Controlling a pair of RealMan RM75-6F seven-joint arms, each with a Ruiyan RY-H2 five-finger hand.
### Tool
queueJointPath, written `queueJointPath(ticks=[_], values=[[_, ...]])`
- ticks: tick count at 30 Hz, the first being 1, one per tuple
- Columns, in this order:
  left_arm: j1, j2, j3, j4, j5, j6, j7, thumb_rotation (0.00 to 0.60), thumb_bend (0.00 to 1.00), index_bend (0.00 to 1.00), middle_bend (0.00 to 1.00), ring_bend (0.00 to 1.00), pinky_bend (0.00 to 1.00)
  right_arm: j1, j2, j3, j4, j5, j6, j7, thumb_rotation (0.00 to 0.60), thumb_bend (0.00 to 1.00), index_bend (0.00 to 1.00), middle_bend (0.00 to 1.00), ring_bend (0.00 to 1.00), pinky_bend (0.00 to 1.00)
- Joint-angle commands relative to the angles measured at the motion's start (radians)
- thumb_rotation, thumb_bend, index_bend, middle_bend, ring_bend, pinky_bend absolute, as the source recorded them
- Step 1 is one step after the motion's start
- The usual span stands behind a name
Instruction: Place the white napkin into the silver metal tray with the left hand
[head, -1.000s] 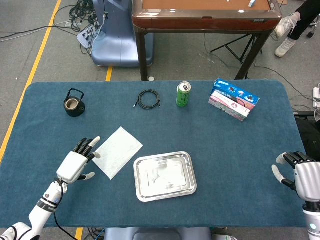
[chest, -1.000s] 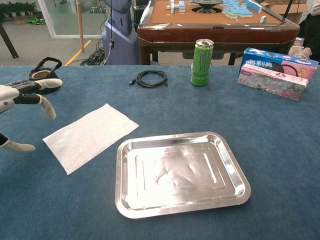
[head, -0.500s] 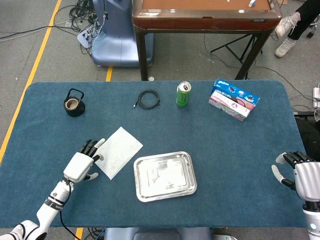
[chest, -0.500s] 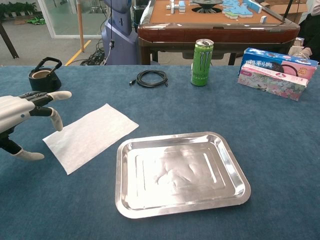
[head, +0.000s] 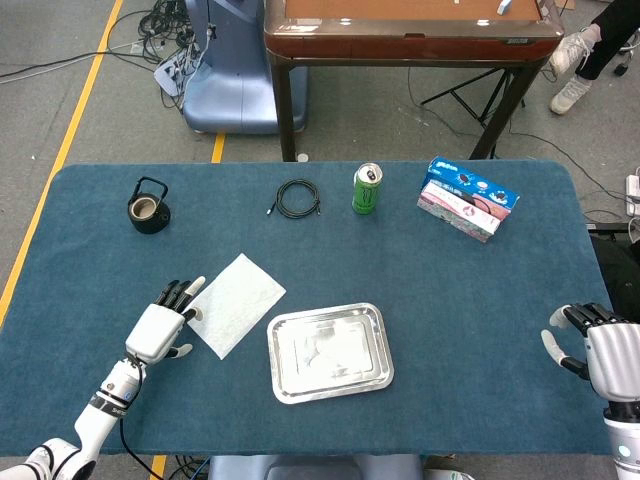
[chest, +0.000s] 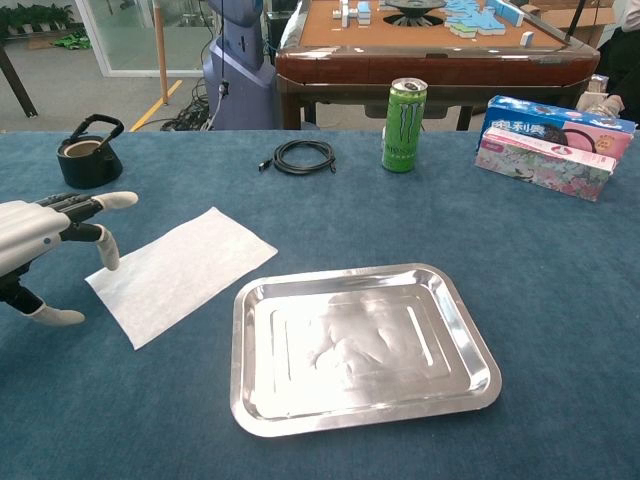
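Observation:
The white napkin (head: 238, 303) (chest: 180, 271) lies flat on the blue tablecloth, just left of the silver metal tray (head: 279, 378) (chest: 470, 336), which holds nothing. My left hand (head: 163, 327) (chest: 38, 235) hovers at the napkin's left edge with its fingers spread, holding nothing; whether a fingertip touches the paper is unclear. My right hand (head: 595, 350) hovers half-open near the table's right front edge, far from both objects, and shows only in the head view.
Along the back of the table stand a black cup-like lid with a loop handle, a coiled black cable (head: 297, 198) (chest: 303, 156), a green can (head: 367, 188) (chest: 404, 111) and two boxes, one blue and one pink.
My left hand moved down at the napkin's left edge over the first half second, then held almost still. The napkin, tray and right hand stayed put.

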Motion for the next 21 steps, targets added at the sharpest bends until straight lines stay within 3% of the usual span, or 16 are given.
queueJointPath(ticks=[1,7,21], values=[[-0.002,-0.011,0.005,0.015,-0.001,-0.002,-0.006,0.6,0.11,0.44,0.0,0.0,0.05,0.001,0.0,0.0,0.0,0.002,-0.002,0.0,0.6,0.3,0.55,0.59,0.48,0.66],[-0.006,-0.031,0.009,0.041,0.0,0.003,-0.022,0.6,0.12,0.49,0.0,0.0,0.07,0.001,0.001,0.001,0.0,0.003,-0.003,0.002,0.6,0.3,0.55,0.59,0.48,0.66],[-0.014,-0.078,0.014,0.11,-0.001,0.011,-0.055,0.6,0.12,0.51,0.0,0.0,0.09,0.003,0.001,0.001,0.0,0.005,-0.008,0.003,0.6,0.3,0.55,0.59,0.48,0.66]])
